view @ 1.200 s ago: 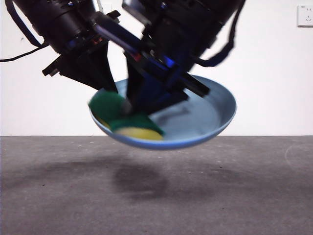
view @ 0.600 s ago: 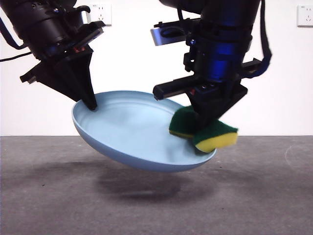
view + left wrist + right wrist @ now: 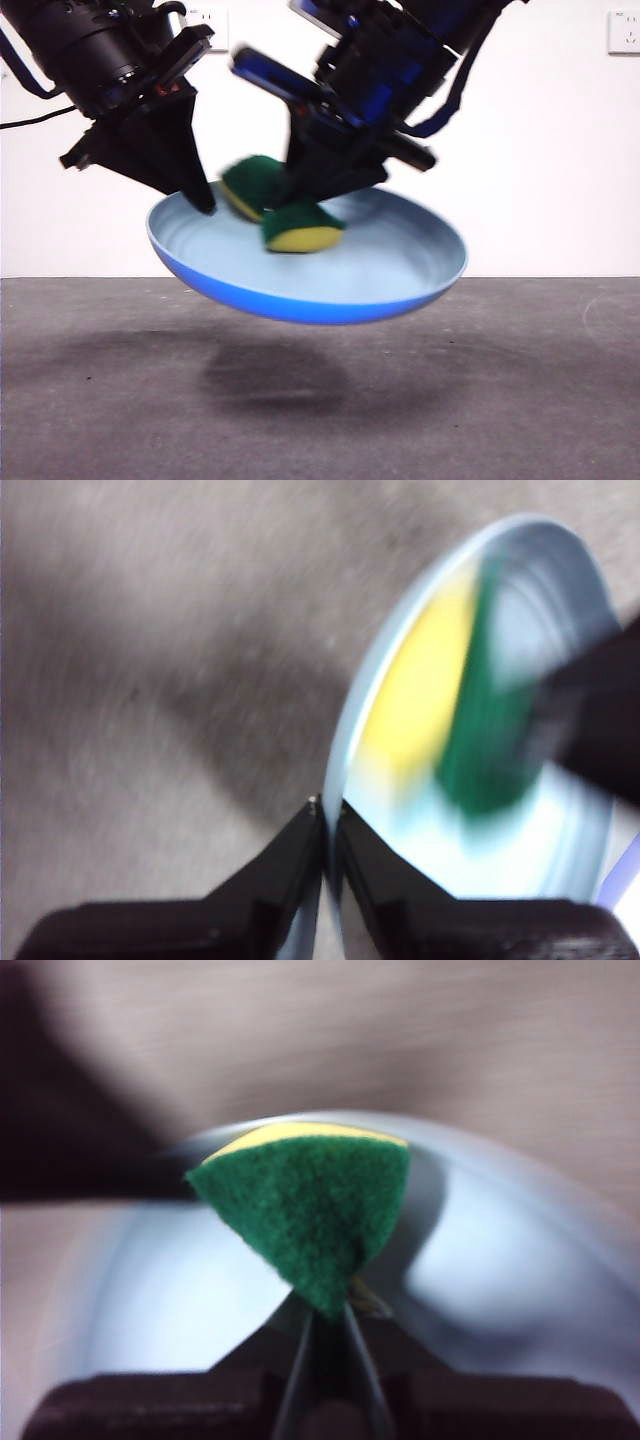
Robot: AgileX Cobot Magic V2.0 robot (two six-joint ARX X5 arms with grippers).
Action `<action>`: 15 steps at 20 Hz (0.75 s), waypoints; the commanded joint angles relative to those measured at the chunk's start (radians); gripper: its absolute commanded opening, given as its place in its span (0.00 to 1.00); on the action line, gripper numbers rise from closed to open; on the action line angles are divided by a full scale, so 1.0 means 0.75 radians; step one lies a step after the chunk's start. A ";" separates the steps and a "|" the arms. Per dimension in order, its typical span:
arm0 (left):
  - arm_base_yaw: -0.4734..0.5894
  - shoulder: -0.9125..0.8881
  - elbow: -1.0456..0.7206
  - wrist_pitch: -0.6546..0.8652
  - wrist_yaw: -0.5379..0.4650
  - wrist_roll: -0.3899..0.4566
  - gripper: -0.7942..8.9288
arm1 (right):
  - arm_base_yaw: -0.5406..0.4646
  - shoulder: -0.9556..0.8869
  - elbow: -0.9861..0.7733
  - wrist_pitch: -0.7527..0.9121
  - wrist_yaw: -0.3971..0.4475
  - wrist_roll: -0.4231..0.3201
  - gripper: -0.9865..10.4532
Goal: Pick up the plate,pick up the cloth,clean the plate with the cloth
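The plate [image 3: 330, 275] hangs in the air above the grey table [image 3: 520, 400], tilted so that its hollow faces the camera in the front view, with a dark shadow on the table straight beneath it. The left gripper [image 3: 200, 200] pinches the plate's rim: in the left wrist view its two black jaws are clamped together on the thin blue edge [image 3: 330, 825], one jaw on each face of the plate. From this gripper the rest of the plate spreads away to the far side, unsupported by anything else.

The right gripper [image 3: 290, 205] comes down from above, just beside the left one, and grips the sponge [image 3: 285, 210] (yellow foam with a dark green scouring layer). In the right wrist view the jaws are closed on the middle of the sponge [image 3: 315, 1210], whose green face fans out beyond the fingertips, with a thin yellow strip along its far edge. The sponge sits inside the plate's hollow, close to the rim held by the left gripper; motion blur makes it unclear whether it actually touches the plate's surface. The left wrist view also shows the sponge [image 3: 440, 715] as a yellow and green smear over the plate's inner face [image 3: 540, 840].
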 commanded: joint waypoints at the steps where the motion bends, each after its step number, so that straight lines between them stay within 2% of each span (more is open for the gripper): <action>1: -0.012 -0.002 0.002 0.106 0.069 -0.015 0.07 | 0.033 0.019 -0.015 -0.038 -0.107 0.026 0.07; 3: -0.012 -0.002 0.002 0.160 0.037 -0.022 0.07 | 0.049 0.019 -0.015 -0.110 -0.106 0.026 0.07; 7: -0.012 0.001 0.002 0.170 -0.273 0.000 0.07 | 0.063 -0.028 -0.015 -0.231 -0.103 0.027 0.07; 10: -0.002 0.030 0.002 0.171 -0.389 0.041 0.07 | 0.065 -0.145 -0.015 -0.241 -0.094 0.027 0.07; 15: 0.039 0.161 0.002 0.175 -0.420 0.059 0.07 | 0.063 -0.367 -0.015 -0.334 0.109 0.025 0.07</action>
